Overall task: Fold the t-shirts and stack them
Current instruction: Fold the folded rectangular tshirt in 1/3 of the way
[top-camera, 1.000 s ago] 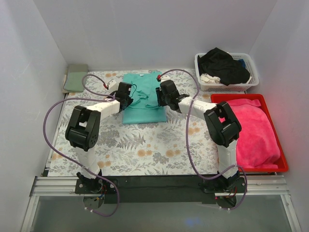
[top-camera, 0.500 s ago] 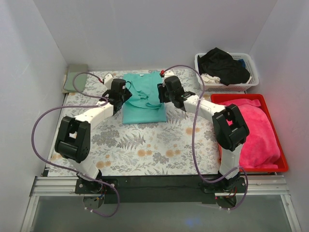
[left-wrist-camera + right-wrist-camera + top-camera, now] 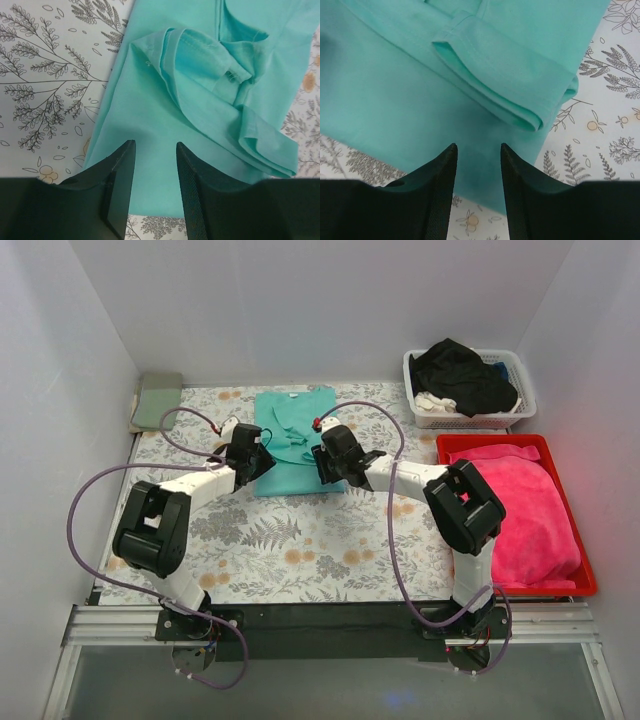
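step: fold tee (image 3: 296,472), far-edge middle | left gripper (image 3: 155,145), right gripper (image 3: 478,146): jaws apart, empty, over near hem | tip: pinch hem corners level, all layers, lift together

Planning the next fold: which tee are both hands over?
The teal tee, flat mid-table; the sage tee sits folded far left, the black tee heaps in the basket.

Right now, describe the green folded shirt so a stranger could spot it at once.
Start at the patterned table cover. Go to its far left corner: the green folded shirt lies there. It is dull sage, unlike the bright teal shirt mid-table.
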Controlling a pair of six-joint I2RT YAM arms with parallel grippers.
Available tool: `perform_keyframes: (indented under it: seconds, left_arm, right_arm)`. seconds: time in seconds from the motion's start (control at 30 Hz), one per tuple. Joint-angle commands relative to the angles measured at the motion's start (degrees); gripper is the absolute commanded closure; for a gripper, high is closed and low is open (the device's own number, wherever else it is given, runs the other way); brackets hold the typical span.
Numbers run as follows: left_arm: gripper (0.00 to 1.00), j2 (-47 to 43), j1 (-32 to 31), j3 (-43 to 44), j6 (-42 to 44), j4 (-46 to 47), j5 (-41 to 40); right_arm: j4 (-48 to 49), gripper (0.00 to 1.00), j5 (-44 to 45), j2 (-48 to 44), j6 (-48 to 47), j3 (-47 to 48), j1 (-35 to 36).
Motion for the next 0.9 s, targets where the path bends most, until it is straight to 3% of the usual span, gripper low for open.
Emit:
perform_keyframes:
  seconds: [0.0, 0.43, 0.87]
  left_arm:
    - [0.63, 2.94, 0.00, 2.73, 0.55, -0.96, 0.43]
    - [0.64, 10.68, 0.00, 6.61, -0.59, -3.33, -1.51]
    - [0.65, 10.42, 0.00, 5.82, -0.24, -2.98, -1.60]
  right_arm:
    - [0.47, 0.54, 1.45, 3.84, 0.28, 4.27, -0.49]
    - [-2.34, 0.55, 5.58, 11.32, -2.36, 16.15, -2.68]
    - [-2.52, 0.57, 8.04, 27.92, -11.85, 46.46, -7.87]
